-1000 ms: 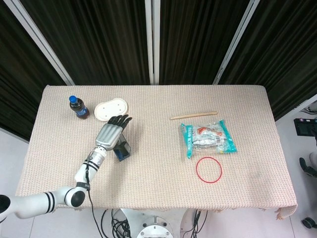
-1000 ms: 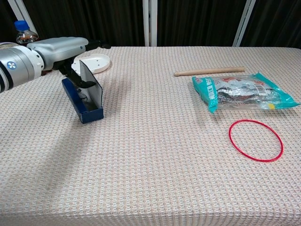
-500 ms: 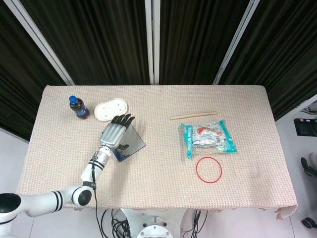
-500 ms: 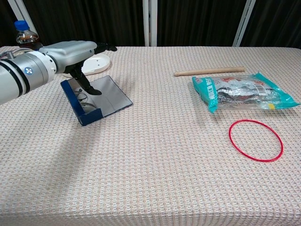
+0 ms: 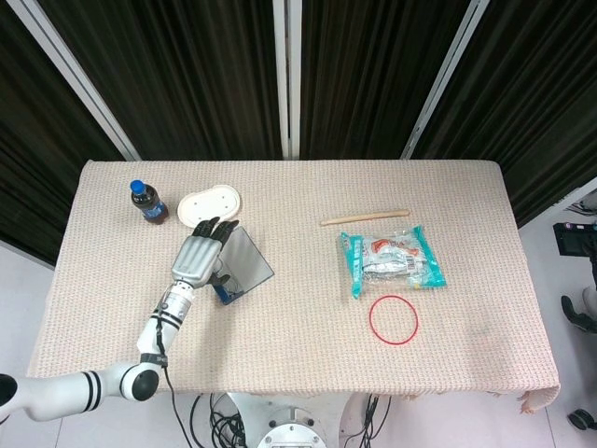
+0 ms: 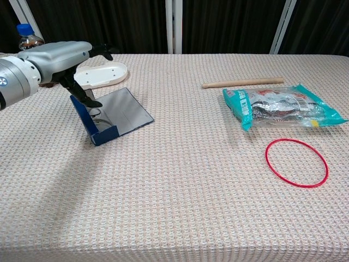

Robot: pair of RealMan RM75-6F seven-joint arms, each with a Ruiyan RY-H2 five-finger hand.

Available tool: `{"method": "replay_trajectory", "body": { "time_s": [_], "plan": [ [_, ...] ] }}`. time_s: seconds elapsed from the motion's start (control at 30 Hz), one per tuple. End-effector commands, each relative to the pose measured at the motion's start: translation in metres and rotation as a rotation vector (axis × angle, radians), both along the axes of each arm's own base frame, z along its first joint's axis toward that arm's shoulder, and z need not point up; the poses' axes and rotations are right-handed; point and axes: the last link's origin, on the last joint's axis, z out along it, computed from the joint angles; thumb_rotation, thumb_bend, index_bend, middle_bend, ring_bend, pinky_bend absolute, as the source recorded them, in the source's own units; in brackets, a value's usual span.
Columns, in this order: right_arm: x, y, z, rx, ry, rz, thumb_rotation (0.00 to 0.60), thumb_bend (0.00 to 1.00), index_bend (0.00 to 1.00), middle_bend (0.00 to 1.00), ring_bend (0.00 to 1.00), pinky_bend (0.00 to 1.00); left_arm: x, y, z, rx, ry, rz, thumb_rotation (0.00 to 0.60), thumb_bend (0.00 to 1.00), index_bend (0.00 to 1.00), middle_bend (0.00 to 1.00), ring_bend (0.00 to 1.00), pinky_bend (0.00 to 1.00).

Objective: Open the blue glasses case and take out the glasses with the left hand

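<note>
The blue glasses case [image 5: 233, 275] lies open in the head view, left of the table's [image 5: 298, 355] middle and a little toward its far side, its lid folded flat toward the table's middle. Our left hand [image 5: 198, 257] hangs over the case's left part with fingers spread and reaching toward the far edge; we see nothing in it. Just beyond the fingertips sit a white dish [image 5: 209, 206] and a cola bottle [image 5: 147, 202] close to the far left corner. We judge that a careless lift could sweep into the dish. The right hand does not show.

In the chest view the case [image 6: 103, 117] stands with its tray tilted up on the left and the lid flat on the cloth. The left hand [image 6: 62, 57] hovers above the tray, dark fingers [image 6: 82, 97] curled down to the tray's rim, holding nothing as far as we can tell. The glasses [image 6: 97, 115] show only as a thin frame inside. We judge the tray light and unsteady: a push on its rim could tip or slide it, and a thin frame may slip from broad fingers or snag on the tray's wall.
</note>
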Motion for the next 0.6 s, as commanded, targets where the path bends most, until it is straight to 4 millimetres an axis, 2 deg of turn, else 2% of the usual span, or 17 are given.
{"method": "replay_trajectory", "body": {
  "time_s": [0.03, 0.33, 0.6],
  "plan": [
    [0.001, 0.000, 0.000, -0.002, 0.000, 0.004, 0.600, 0.31, 0.00, 0.00, 0.00, 0.00, 0.000, -0.001, -0.004, -0.011, 0.001, 0.005, 0.600, 0.14, 0.05, 0.10, 0.00, 0.10],
    [-0.001, 0.002, 0.001, -0.003, -0.006, -0.004, 0.600, 0.31, 0.00, 0.00, 0.00, 0.00, -0.008, -0.009, -0.024, -0.048, 0.027, 0.023, 0.600, 0.10, 0.05, 0.09, 0.00, 0.10],
    [-0.006, 0.002, 0.003, -0.009, -0.013, -0.016, 0.600, 0.31, 0.00, 0.00, 0.00, 0.00, -0.009, -0.020, -0.023, -0.068, 0.017, 0.012, 0.600, 0.09, 0.05, 0.09, 0.00, 0.10]
  ]
}}
